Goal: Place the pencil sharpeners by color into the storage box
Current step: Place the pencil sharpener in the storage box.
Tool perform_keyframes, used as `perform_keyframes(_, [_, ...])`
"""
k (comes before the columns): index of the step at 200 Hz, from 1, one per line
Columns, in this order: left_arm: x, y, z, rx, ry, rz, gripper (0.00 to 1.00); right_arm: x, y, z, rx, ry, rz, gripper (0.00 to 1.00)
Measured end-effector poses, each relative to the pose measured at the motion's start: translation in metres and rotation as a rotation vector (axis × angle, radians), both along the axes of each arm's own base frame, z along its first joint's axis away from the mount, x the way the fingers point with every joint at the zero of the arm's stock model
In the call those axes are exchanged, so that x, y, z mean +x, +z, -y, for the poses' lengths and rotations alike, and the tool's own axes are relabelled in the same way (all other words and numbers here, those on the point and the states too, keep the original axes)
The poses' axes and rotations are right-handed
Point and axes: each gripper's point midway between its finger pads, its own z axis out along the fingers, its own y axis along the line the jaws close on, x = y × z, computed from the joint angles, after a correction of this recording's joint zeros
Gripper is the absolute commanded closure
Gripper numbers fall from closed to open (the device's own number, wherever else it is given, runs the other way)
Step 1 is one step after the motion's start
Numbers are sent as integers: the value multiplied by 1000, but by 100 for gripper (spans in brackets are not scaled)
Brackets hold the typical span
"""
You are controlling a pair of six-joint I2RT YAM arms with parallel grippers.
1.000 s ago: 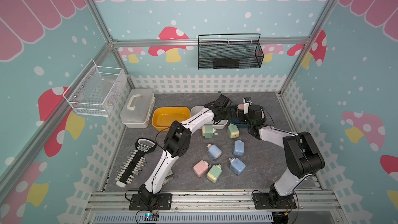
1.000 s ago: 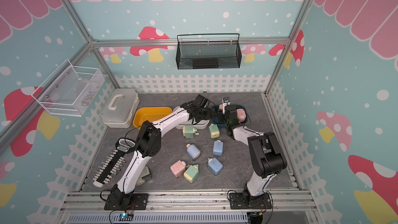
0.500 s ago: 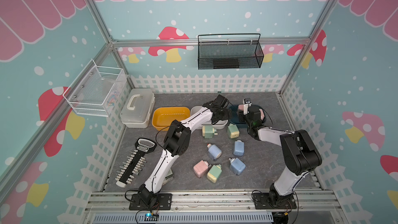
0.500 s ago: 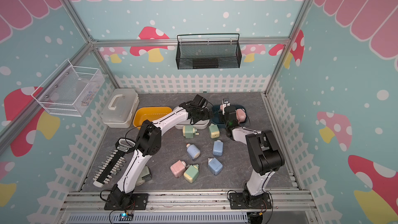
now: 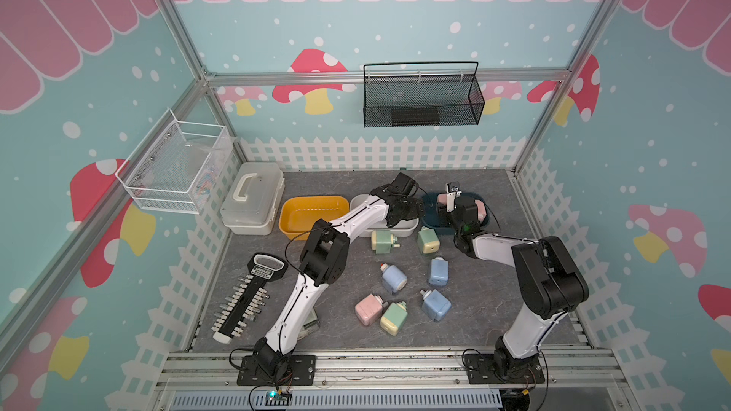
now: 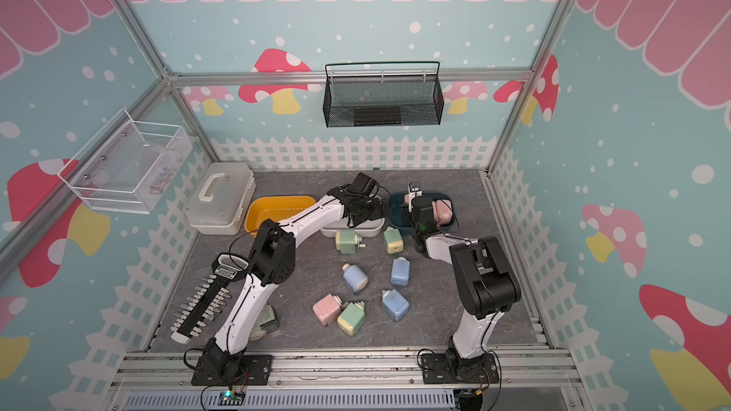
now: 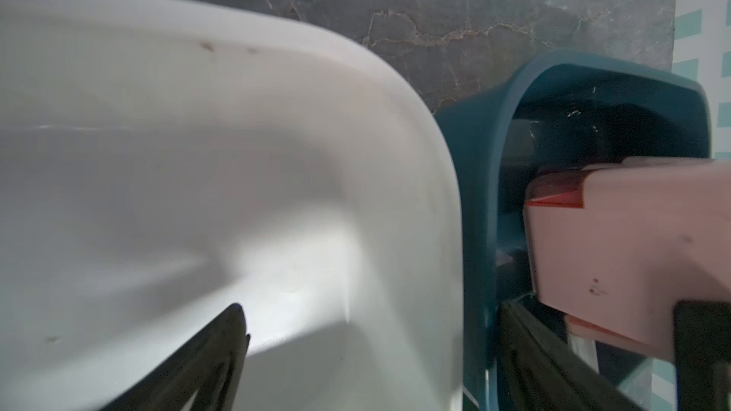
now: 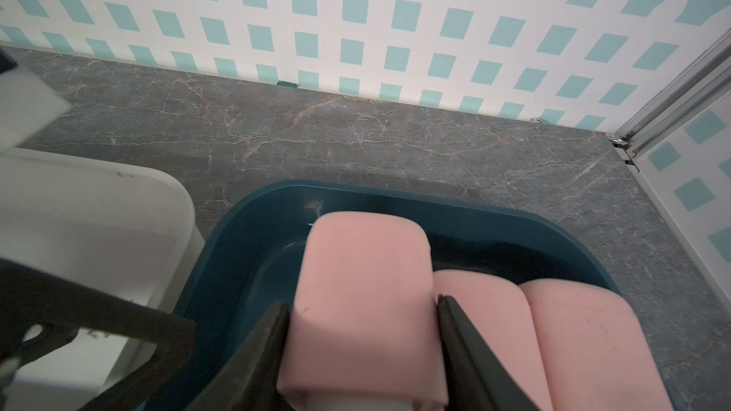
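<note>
My right gripper (image 8: 362,302) is shut on a pink pencil sharpener (image 8: 364,270), held over the dark teal storage box (image 8: 395,191). Two more pink sharpeners (image 8: 482,310) (image 8: 585,330) lie in that box beside it. My left gripper (image 7: 374,310) is open and holds nothing. It straddles the wall between the white box (image 7: 197,152) and the teal box (image 7: 474,191). In a top view, green (image 5: 383,241) (image 5: 428,241) (image 5: 394,318), blue (image 5: 394,278) (image 5: 438,272) (image 5: 435,305) and pink (image 5: 368,309) sharpeners lie loose on the table.
A yellow box (image 5: 312,201) stands left of the white box (image 5: 358,203). Further left sits a white lidded case (image 5: 253,203). A black bit holder (image 5: 245,298) lies at the front left. Wire baskets (image 5: 421,96) (image 5: 174,168) hang on the walls.
Both arms have shifted only slightly. The right gripper still holds the pink sharpener over the teal box, and the left gripper stays open beside it.
</note>
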Motion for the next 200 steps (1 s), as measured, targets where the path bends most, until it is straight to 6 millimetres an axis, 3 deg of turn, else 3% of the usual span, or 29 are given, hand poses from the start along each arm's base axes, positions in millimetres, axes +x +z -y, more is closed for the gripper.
perform_keyframes(67, [-1,0,1,-3,1,-3,1,0,-11,1,-8,-6,-23,65])
perform_keyframes(125, [-1,0,1,-3,1,-4,1,0,-17,2,-13,-9,-39,42])
perform_keyframes(200, [-3,-3,-1,6,2,-17,1,1,-8,0,-8,-2,-43,35])
